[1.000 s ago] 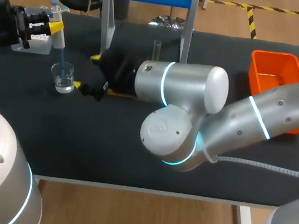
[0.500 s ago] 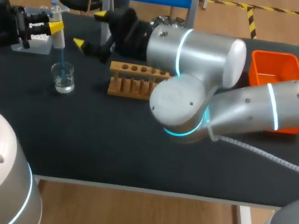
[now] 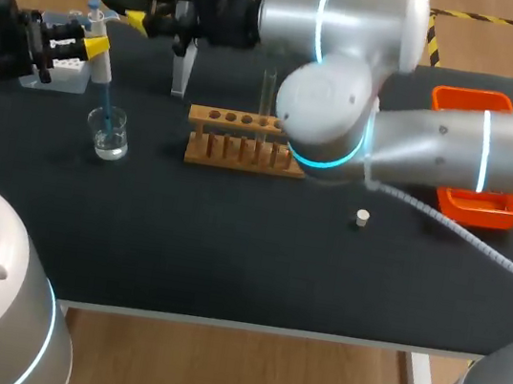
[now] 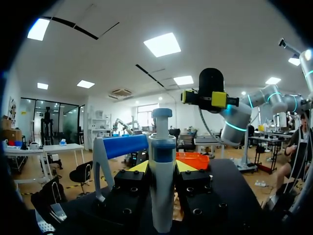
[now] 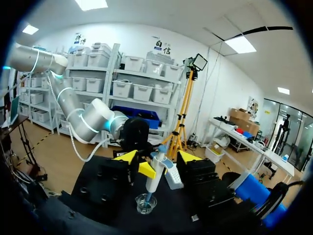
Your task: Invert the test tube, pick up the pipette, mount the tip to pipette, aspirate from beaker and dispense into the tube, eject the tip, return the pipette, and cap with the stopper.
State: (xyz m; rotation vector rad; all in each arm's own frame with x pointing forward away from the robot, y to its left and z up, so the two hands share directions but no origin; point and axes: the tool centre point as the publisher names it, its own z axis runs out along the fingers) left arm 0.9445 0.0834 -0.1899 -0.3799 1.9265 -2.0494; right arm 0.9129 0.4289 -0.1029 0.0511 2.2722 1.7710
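Counter: a black counter [image 3: 228,255] is stretching across the scene, with both arms working over its far left part.
Left hand: coming in at the far left, the left hand [image 3: 93,45] is gripping the pipette, yellow fingertips [image 4: 139,167] pressing on its body from both sides.
Pipette: the pipette [image 4: 162,186] is standing upright in that grip, plunger on top, and its blue tip [image 3: 106,107] is reaching down into the beaker.
Beaker: the clear beaker [image 3: 110,134] is sitting on the left of the counter, just under the left hand, with a little clear liquid showing at the bottom.
Right hand: the right arm is sweeping in from the right, and the right hand [image 3: 146,6] is hanging high over the far left edge, fingers spread apart and holding nothing.
Test tube: the test tube [image 3: 267,97] is standing upright in the wooden rack [image 3: 239,146] at mid-counter, mouth open.
Stopper: the small pale stopper [image 3: 362,217] is lying alone on the counter, right of the rack and nearer.
Orange bin: the orange bin [image 3: 487,202] is sitting at the right, partly hidden behind the right arm.
Stand: a blue-barred stand [image 4: 122,146] is rising at the far side, behind the rack.
White box: a white box [image 3: 64,78] is resting beyond the left hand.
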